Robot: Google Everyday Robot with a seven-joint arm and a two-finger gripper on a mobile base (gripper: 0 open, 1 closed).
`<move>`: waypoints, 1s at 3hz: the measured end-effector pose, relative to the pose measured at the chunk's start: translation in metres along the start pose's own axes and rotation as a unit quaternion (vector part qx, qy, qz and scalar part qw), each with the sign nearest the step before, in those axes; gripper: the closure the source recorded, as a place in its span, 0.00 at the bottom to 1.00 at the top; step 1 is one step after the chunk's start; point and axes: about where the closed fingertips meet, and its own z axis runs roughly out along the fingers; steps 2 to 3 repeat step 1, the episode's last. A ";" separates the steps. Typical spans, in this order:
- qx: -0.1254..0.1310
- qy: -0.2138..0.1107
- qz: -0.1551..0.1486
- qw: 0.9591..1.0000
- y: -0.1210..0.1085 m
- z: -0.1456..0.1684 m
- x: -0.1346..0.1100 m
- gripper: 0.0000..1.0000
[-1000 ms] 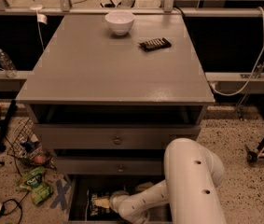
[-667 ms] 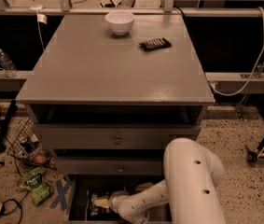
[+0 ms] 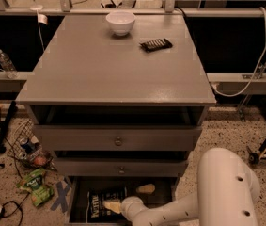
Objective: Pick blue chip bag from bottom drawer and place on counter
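Note:
The blue chip bag (image 3: 99, 203) lies in the open bottom drawer (image 3: 74, 199), dark with white lettering along its left edge. My gripper (image 3: 113, 205) is down inside the drawer, at the right edge of the bag and over it. My white arm (image 3: 207, 197) reaches in from the lower right. The counter (image 3: 109, 65) is the broad grey top of the cabinet above.
A white bowl (image 3: 120, 22) and a small black ribbed bar (image 3: 156, 44) sit at the back of the counter. A pale object (image 3: 145, 189) lies in the drawer to the right. Two upper drawers with knobs (image 3: 118, 141) are closed. A green snack bag (image 3: 34, 186) and cables lie on the floor to the left.

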 end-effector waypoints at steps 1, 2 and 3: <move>0.000 0.000 0.000 1.000 0.000 0.000 0.000 0.00; 0.000 0.000 0.000 1.000 0.000 0.000 0.000 0.00; 0.000 0.000 0.000 1.000 0.000 0.000 0.000 0.00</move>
